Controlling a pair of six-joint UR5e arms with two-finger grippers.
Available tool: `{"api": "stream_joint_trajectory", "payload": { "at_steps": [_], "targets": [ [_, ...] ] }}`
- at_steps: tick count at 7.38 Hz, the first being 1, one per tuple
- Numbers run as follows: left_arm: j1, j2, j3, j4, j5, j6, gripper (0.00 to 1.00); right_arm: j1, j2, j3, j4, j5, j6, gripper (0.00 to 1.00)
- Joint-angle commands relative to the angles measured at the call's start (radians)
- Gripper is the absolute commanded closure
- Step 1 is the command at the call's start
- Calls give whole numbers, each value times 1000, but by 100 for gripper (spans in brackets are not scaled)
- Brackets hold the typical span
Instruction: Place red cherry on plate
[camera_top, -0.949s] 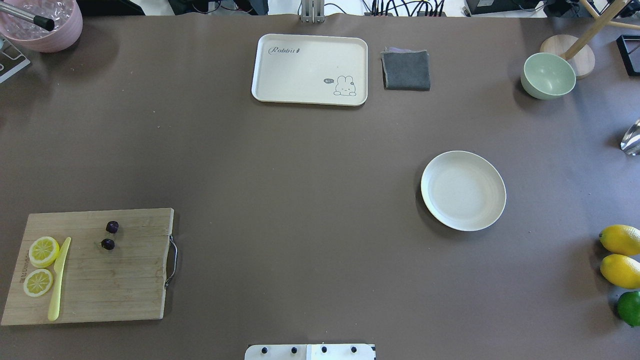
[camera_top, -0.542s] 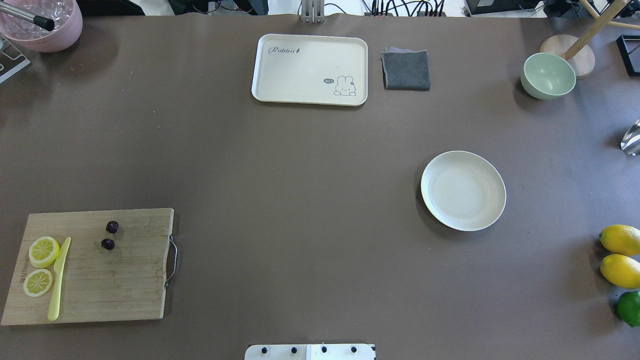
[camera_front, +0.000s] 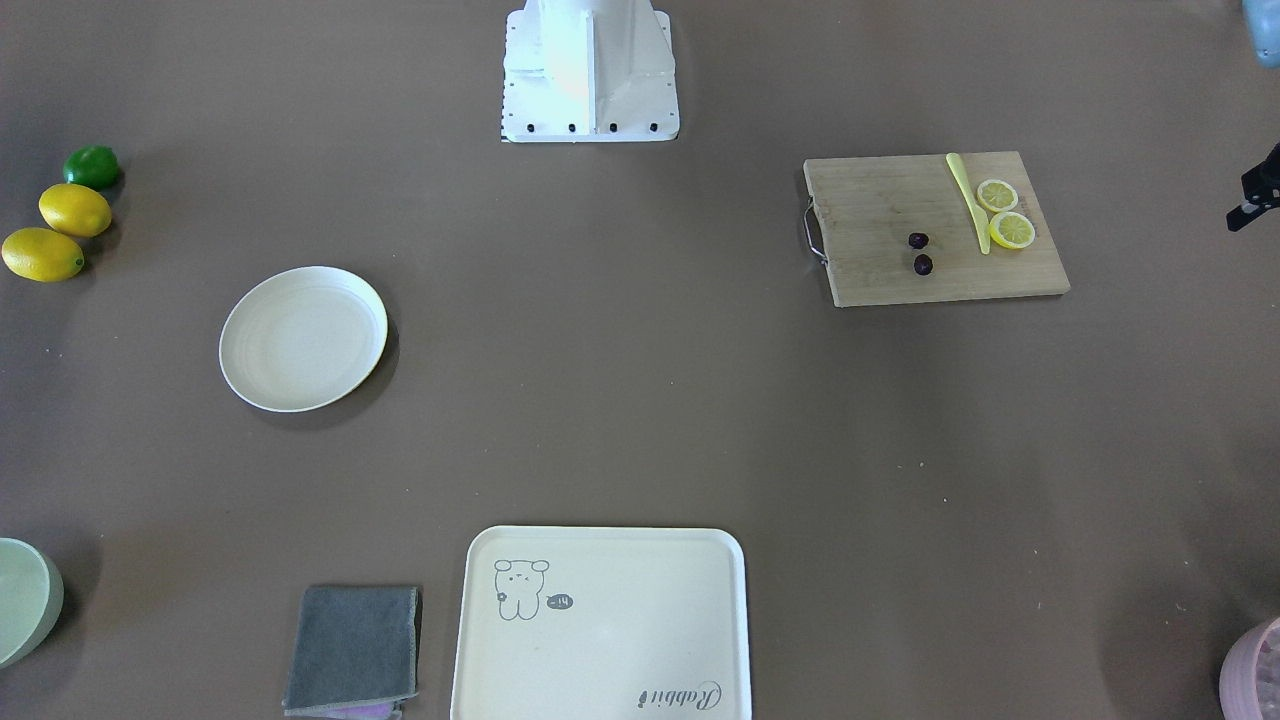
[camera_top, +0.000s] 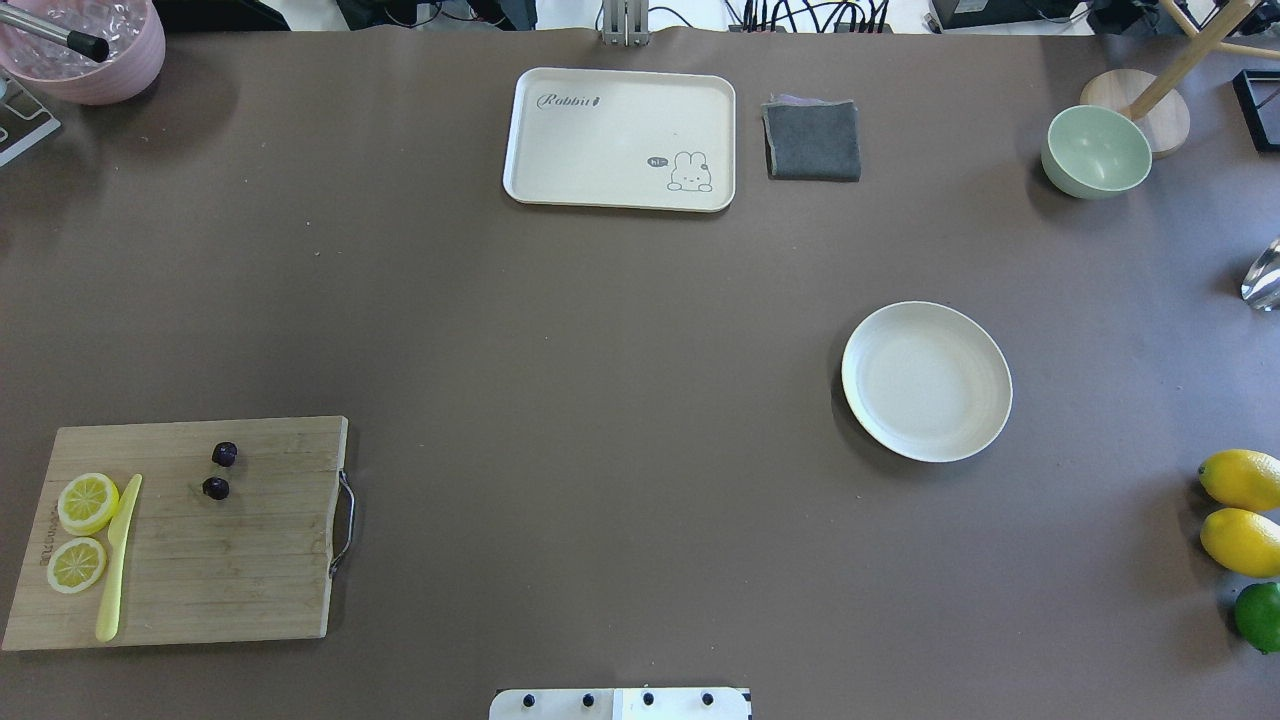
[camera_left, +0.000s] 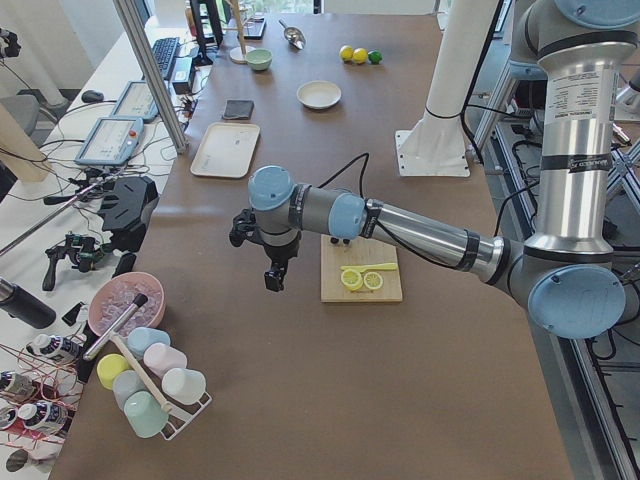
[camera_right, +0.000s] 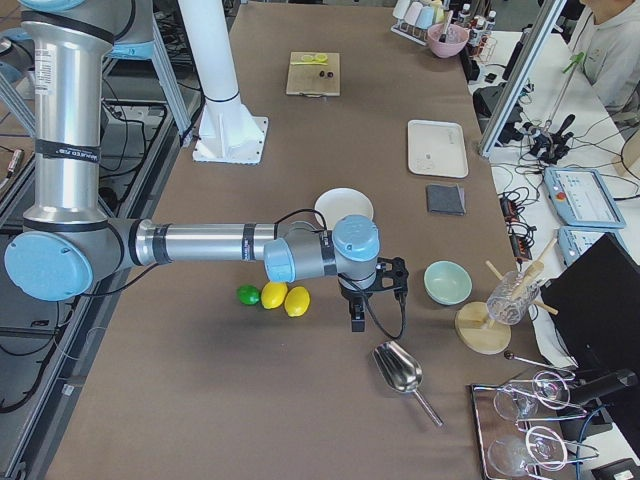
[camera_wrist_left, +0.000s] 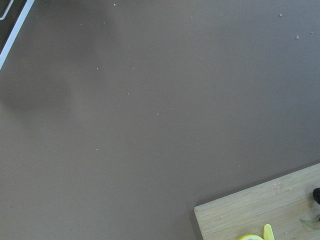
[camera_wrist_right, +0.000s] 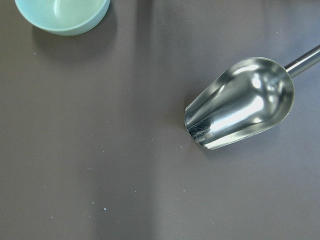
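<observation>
The left pincer (camera_left: 275, 278) hangs beside the board (camera_left: 361, 288), the right pincer (camera_right: 357, 320) near a scoop (camera_right: 400, 368); the jaws of both are apart. The cherry (camera_top: 215, 488) lies on the board, well apart from the plate (camera_top: 926, 381).

left gripper (camera_left: 272, 278): side view only, open
right gripper (camera_right: 357, 320): same
red cherry (camera_top: 215, 488): stem barely traceable
metal scoop (camera_wrist_right: 237, 102): handle cut off

Brown table (camera_top: 620, 420), white side desk (camera_left: 125, 75), alu frame post (camera_left: 153, 70)
</observation>
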Motion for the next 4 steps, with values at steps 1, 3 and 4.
{"api": "stream_joint_trajectory", "payload": {
  "at_steps": [1, 3, 4],
  "targets": [
    [0, 6, -3, -7, -5, -4, 2, 2, -15, 9, 6, 11, 1, 0],
    [0, 5, -3, -7, 2, -3, 2, 0, -27, 18, 25, 45, 7, 0],
    [0, 5, -8, -6, -2, -4, 2, 0, -32, 26, 27, 65, 9, 0]
  ]
}}
